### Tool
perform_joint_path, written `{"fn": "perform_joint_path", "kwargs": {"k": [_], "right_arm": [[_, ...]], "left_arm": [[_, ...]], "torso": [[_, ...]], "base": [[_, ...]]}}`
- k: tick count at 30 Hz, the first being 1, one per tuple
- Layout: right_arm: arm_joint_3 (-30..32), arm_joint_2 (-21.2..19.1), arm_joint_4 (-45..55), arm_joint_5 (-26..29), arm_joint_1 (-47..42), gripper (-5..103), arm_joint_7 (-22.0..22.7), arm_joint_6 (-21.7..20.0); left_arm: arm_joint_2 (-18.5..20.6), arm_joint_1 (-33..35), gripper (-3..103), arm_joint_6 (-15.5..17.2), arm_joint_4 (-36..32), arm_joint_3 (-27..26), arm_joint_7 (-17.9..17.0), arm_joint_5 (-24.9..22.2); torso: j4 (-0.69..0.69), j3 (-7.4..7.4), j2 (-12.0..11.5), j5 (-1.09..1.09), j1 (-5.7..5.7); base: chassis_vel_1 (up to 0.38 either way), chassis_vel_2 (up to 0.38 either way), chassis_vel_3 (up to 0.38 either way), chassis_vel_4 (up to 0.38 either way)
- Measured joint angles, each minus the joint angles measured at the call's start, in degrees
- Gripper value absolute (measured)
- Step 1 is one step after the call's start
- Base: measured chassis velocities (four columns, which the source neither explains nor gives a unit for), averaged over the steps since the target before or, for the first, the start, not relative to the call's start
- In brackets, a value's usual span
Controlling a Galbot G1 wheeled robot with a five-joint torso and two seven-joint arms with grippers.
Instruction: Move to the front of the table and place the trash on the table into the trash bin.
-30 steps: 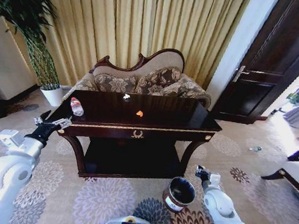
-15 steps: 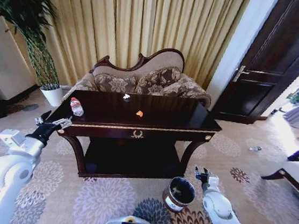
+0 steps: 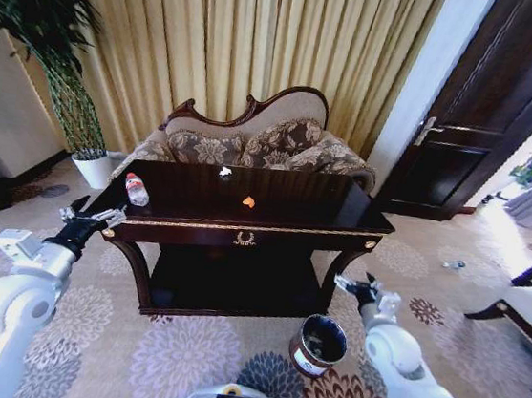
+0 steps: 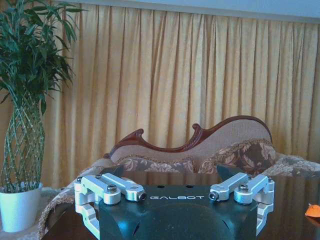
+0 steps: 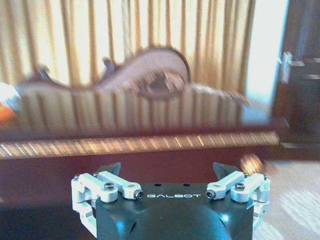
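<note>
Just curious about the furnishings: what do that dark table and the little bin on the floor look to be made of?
The table looks like dark wood under a glossy lacquer: its top mirrors the room, and gold-coloured trim and an emblem edge its front. The trash bin seems dark brown with a shiny, probably metal rim and a white label; whether its wall is leather, plastic or wood cannot be told.

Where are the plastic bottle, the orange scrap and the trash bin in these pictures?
plastic bottle [image 3: 135,189], head view, on the middle of its clear body.
orange scrap [image 3: 247,201], head view, on its centre.
trash bin [image 3: 306,359], head view, on its brown outer wall.
</note>
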Motion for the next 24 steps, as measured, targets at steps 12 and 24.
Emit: {"fn": "perform_joint_path", "kwargs": {"k": [12,24], "right_arm": [[2.09,-5.64,10.52,5.25,0.17,100,1.64,4.65],[1.95,-4.82,9.80,4.48,-0.06,100,-3.36,4.52]], "left_arm": [[-0.34,-0.12,100,-0.61,-0.13,-0.26,-0.07,-1.13],[-0.10,0.30,100,-0.12,-1.41,-0.50,0.26,-1.21]], "torso": [[0.00,0.00,0.00,0.00,0.00],[-0.01,0.00,0.00,0.00,0.00]], "base": [[0.000,0.000,0.000,0.000],[0.000,0.000,0.000,0.000]]}}
